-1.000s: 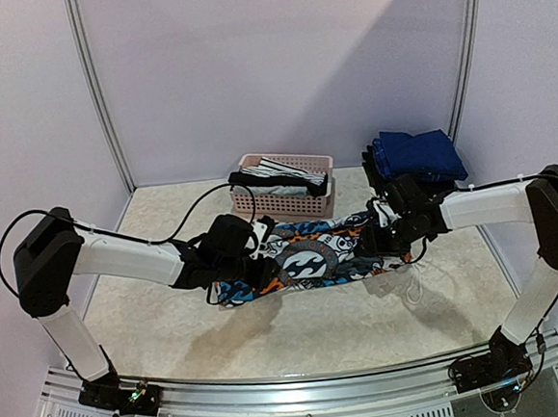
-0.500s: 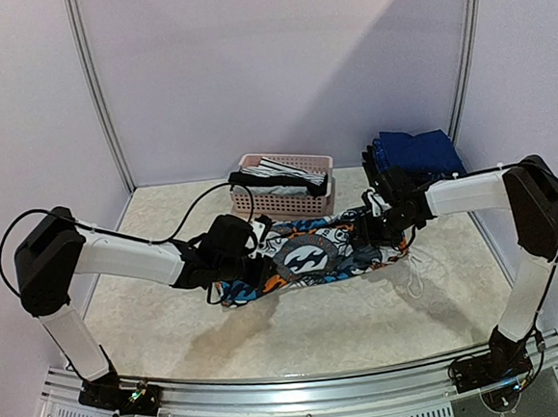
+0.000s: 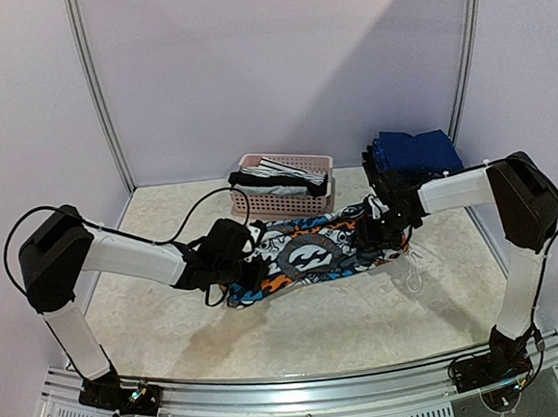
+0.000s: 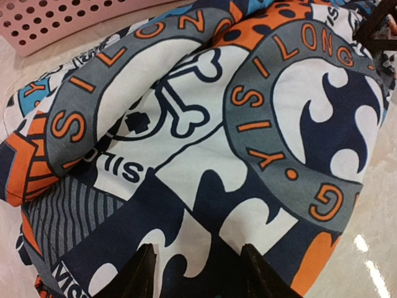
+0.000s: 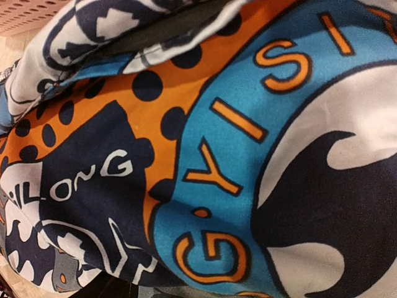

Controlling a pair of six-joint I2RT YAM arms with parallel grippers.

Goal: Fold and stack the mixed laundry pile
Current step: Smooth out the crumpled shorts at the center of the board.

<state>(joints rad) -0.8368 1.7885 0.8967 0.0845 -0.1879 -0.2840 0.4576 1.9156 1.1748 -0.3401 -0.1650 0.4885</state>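
Just in front of the pale pink slatted plastic basket, the left gripper is closing on a bunch of the orange, blue, black and white patterned cloth garment. The right gripper is smothered in cloth, so its grip cannot be told. Level, taut ends should fold cleanly toward the folded navy stack right of the basket.

My top view sits high behind the arm bases, looking down and forward across the whole desk — far off. Each wrist view rides its arm's tip, pressed close against the patterned garment — one thing all three share. Both wrist views also catch a corner of the pink basket.
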